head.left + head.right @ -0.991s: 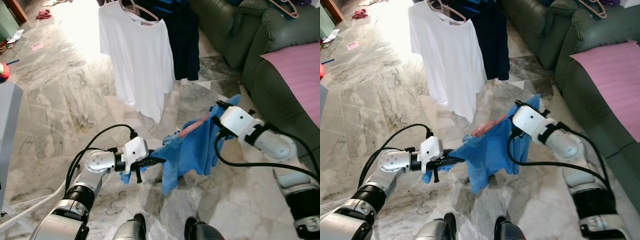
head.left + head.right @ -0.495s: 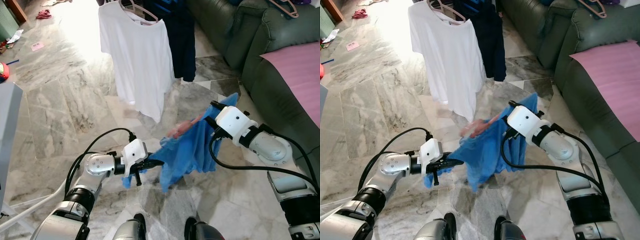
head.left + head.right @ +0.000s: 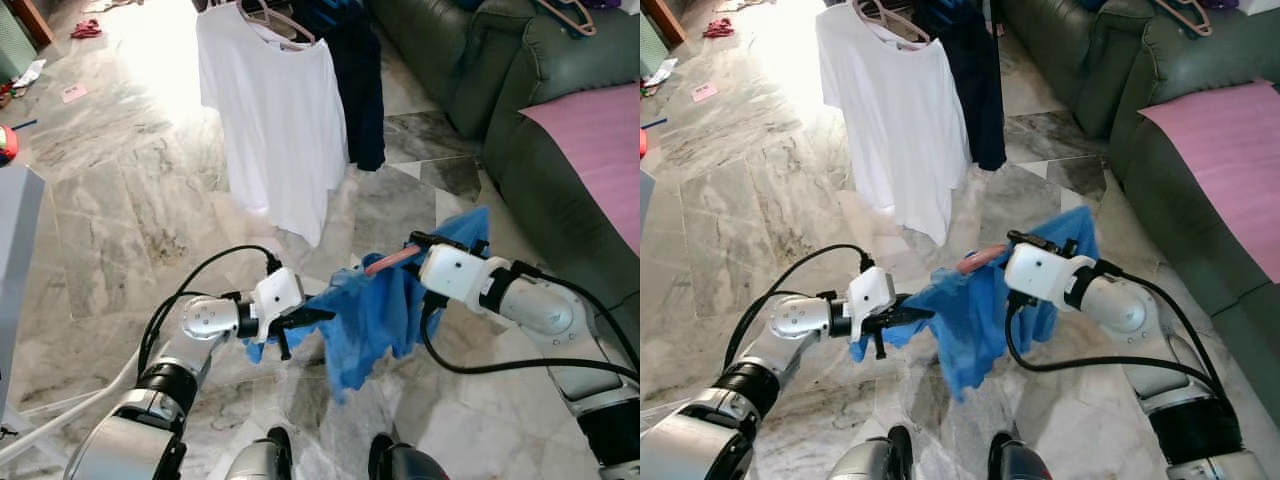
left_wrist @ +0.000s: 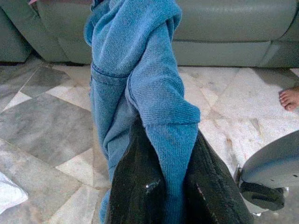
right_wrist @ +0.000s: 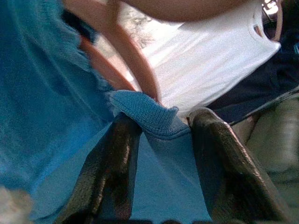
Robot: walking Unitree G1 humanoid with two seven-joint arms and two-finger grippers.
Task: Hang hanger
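blue shirt: You have a blue shirt (image 3: pixel 375 315) stretched between your two arms, low over the marble floor (image 3: pixel 130 210). It hangs in front of the white shirt (image 3: pixel 275 120), well apart from it and closer to you.

hanger: A pink hanger (image 3: pixel 388 261) pokes out of the top of the blue shirt, just beside your right end effector. It looks hard and thin. I think it will not bend much.

how it feels: The blue shirt looks soft, floppy and light. It will sag and swing when you move. It could slide off the hanger if you tip it.

where to hold: Hold the hard hanger near its hook when you lift it up. Hold the cloth only to keep it straight.

left end effector: Your left end effector (image 3: pixel 303 321) is nearly closed. It pinches a thick fold of the blue shirt between its two black fingers (image 4: pixel 140 186).

right end effector: Your right end effector (image 5: pixel 159 154) has its fingers a bit apart. A knit edge of the blue shirt sits between them, and the pink hanger is right in front. I cannot tell if it grips the hanger itself.

where it goes: The white shirt and a dark shirt (image 3: pixel 355 70) already hang up high, past the blue shirt. The green sofa (image 3: pixel 520 110) is off to the right of them.
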